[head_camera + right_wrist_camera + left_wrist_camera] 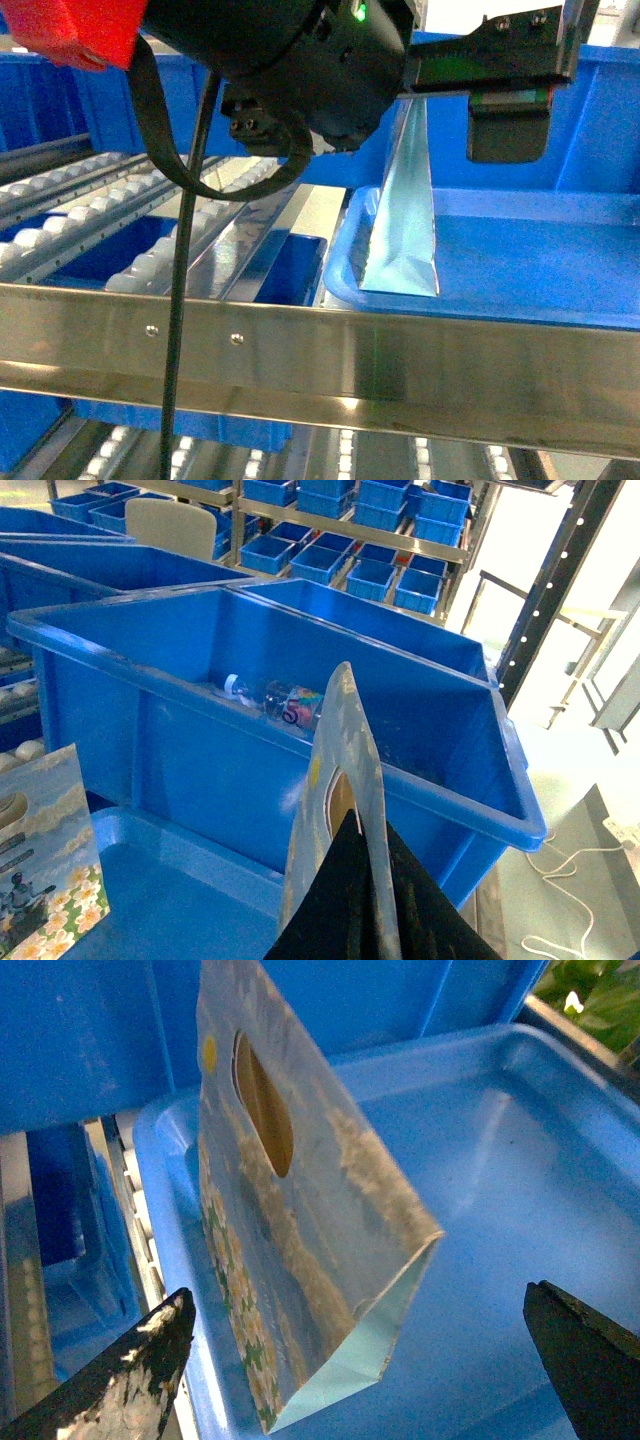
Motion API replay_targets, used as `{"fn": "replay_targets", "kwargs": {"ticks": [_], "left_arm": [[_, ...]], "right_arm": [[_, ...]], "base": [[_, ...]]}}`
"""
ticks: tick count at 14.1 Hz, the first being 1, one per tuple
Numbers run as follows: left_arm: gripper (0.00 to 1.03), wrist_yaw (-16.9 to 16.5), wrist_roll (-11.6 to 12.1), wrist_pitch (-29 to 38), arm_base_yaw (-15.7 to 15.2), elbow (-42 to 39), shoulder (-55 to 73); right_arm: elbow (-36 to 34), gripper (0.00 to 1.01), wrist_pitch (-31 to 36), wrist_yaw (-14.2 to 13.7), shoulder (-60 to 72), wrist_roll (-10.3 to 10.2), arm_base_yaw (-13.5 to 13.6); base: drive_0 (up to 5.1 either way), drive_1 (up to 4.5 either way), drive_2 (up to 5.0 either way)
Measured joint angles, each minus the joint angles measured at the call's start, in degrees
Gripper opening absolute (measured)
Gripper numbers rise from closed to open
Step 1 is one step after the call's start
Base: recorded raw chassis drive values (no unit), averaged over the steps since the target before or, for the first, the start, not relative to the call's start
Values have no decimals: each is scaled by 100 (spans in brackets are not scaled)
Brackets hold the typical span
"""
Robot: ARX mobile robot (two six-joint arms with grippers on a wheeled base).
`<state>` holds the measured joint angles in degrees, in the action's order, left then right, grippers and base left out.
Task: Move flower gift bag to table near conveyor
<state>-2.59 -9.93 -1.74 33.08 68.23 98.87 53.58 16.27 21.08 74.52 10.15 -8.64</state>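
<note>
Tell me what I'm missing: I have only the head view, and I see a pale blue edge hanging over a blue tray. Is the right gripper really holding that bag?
Observer: No, another one. The right wrist view shows the right gripper shut on the top edge of the flower gift bag, next to its cut-out handle.
Operator: And the left gripper? The arm's body blocks it for me.
Observer: The left gripper is open. The bag you see stands in the tray between its fingers, and neither finger touches it.
Operator: Is there anything in the bin behind the bag?
Observer: A plastic bottle lies inside the blue bin.
</note>
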Motion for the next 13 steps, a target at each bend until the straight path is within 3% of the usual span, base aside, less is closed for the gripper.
{"fn": "replay_targets", "kwargs": {"ticks": [4, 8, 10, 11, 13], "left_arm": [[98, 87, 79, -31, -289, 490, 570], [98, -15, 293, -142, -59, 717, 741], [98, 105, 417, -138, -17, 885, 887], [98, 339, 535, -39, -9, 898, 955], [95, 367, 610, -57, -7, 898, 979]], "right_arm": [[0, 2, -2, 0, 0, 0, 0], [0, 2, -2, 0, 0, 0, 0], [0, 2, -2, 0, 0, 0, 0], [0, 2, -2, 0, 0, 0, 0], [0, 2, -2, 0, 0, 0, 0]], "base": [[0, 0, 0], [0, 0, 0], [0, 0, 0], [0, 0, 0], [0, 0, 0]]}}
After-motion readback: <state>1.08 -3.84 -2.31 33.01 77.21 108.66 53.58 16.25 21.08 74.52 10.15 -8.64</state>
